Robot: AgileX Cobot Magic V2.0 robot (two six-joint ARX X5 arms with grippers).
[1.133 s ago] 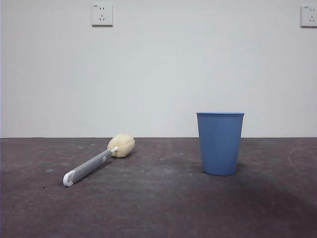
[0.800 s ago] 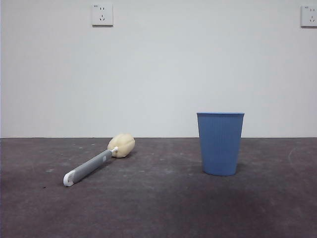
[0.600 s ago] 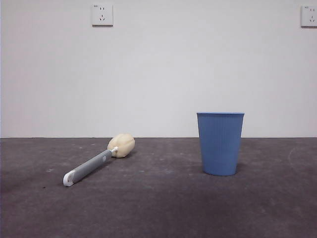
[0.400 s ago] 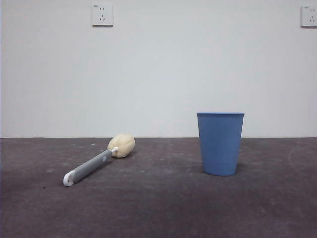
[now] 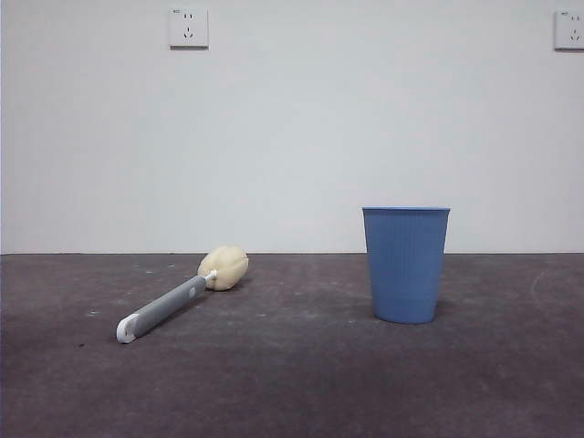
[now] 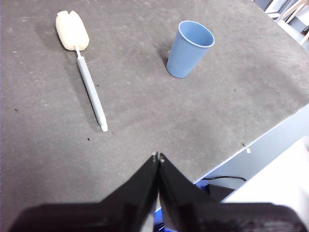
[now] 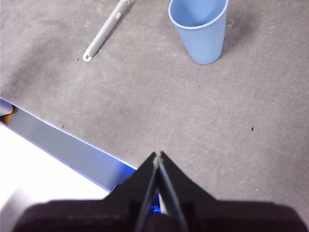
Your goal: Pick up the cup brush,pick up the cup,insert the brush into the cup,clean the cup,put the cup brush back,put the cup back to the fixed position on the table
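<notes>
Left tool (image 6: 158,157): black jaws pressed together, high above the tabletop's near edge, holding nothing.
Right tool (image 7: 158,154): jaws likewise together, empty.
Brush: long grey-handled cup brush (image 5: 173,299) with cream sponge head lies flat on the dark grey matte tabletop (image 5: 292,383).
Cup: blue ribbed plastic cup (image 5: 406,264) stands upright, well apart from the brush.
Change: none across recent views; no pickup has begun.

You're looking at a bare test-lab setup: a scuffed dark grey matte table (image 5: 292,383) against a plain white wall (image 5: 292,137) with two white wall sockets (image 5: 188,27), nothing homely, pale chair legs (image 6: 289,12) beyond the table's edge.
</notes>
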